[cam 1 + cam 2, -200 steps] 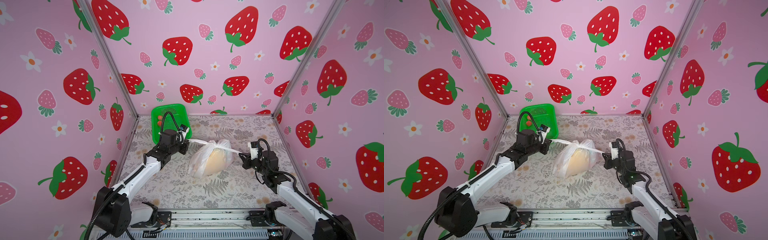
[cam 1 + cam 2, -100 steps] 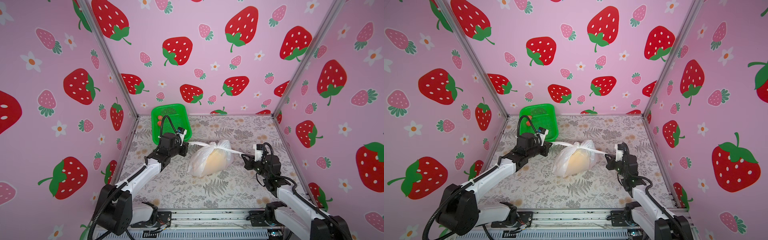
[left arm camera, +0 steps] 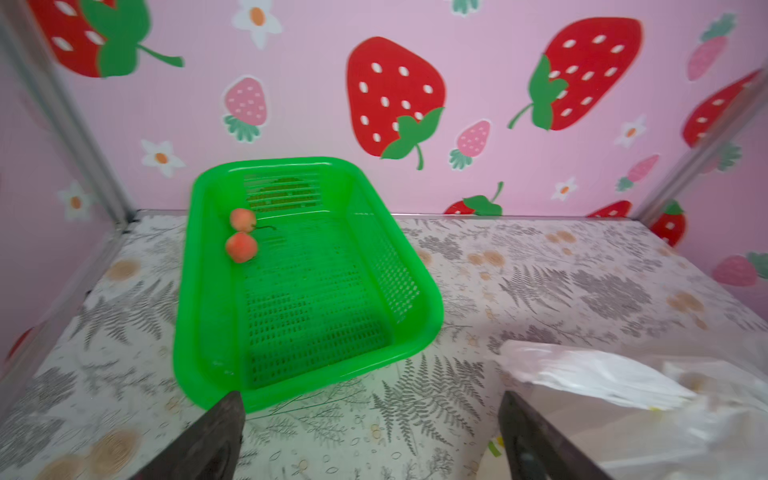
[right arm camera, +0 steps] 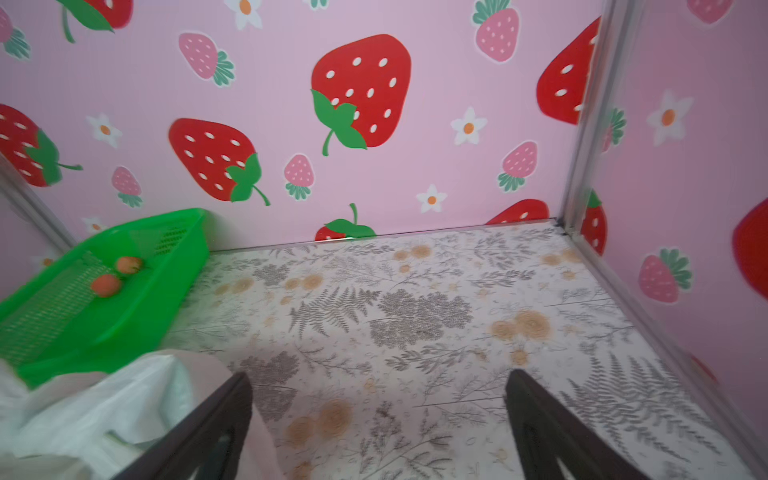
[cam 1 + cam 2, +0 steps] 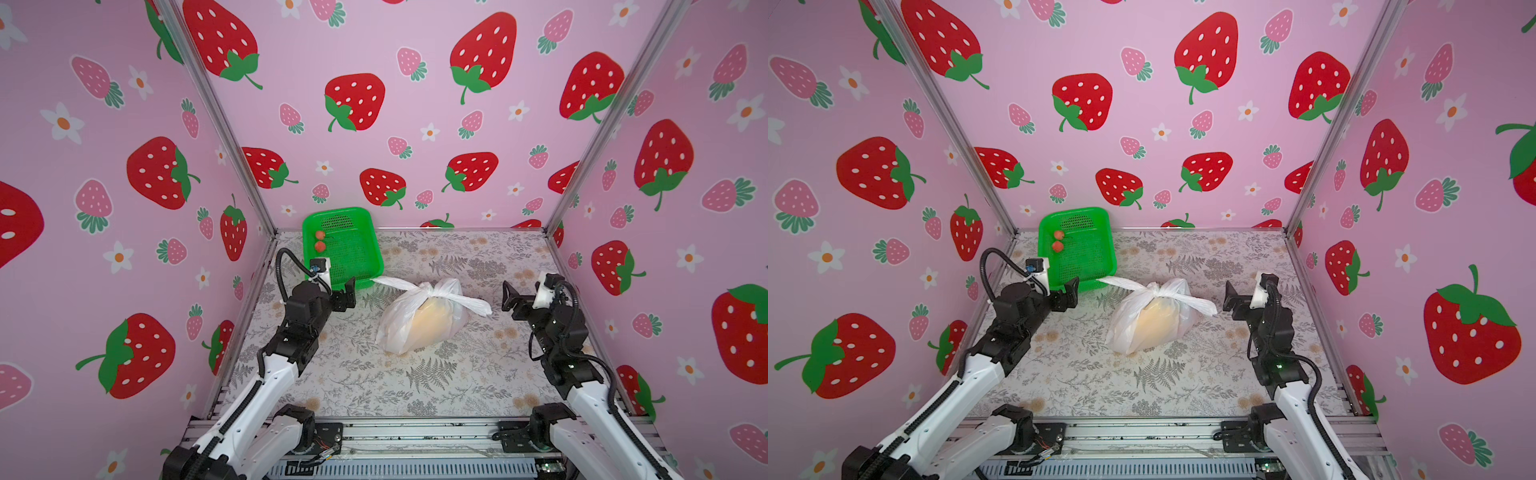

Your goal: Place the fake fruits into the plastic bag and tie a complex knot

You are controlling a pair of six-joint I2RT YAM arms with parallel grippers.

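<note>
Left gripper (image 3: 370, 409) hung with jaws wide apart and nothing between them, just short of the near rim of the green basket (image 5: 337, 211). Right gripper (image 4: 378, 376) was likewise spread and empty, off the bag's right side. Between them the plastic bag (image 5: 409, 336) lay on the table (image 5: 415, 386), a yellow-orange fruit (image 5: 432, 322) showing through the film. The knot (image 5: 432, 293) sat cinched on top, one loose end trailing toward each gripper and touching neither. Farther back, near the left rear corner, two small red fruits (image 5: 320, 246) sat in the basket.
</note>
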